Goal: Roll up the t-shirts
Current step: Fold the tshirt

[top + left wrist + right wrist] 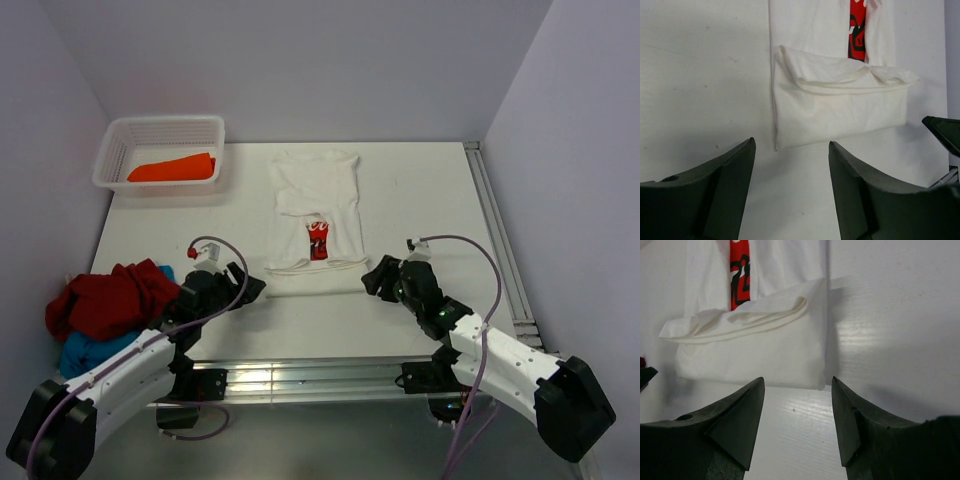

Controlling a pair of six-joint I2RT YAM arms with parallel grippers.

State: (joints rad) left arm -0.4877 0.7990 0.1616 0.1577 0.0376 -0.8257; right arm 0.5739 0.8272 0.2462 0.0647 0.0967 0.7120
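A white t-shirt (314,205) with a red print lies folded into a long strip in the middle of the table, its near end turned up once into a flat fold (840,107) (757,345). My left gripper (248,286) (791,145) is open and empty just short of the fold's left corner. My right gripper (372,275) (797,382) is open and empty just short of its right corner. A red t-shirt (112,297) lies crumpled on a blue one (92,352) at the table's left front. An orange t-shirt (173,168) lies rolled in the basket.
A white mesh basket (160,130) stands at the back left corner. A metal rail (495,235) runs along the table's right edge. Purple walls close the back and sides.
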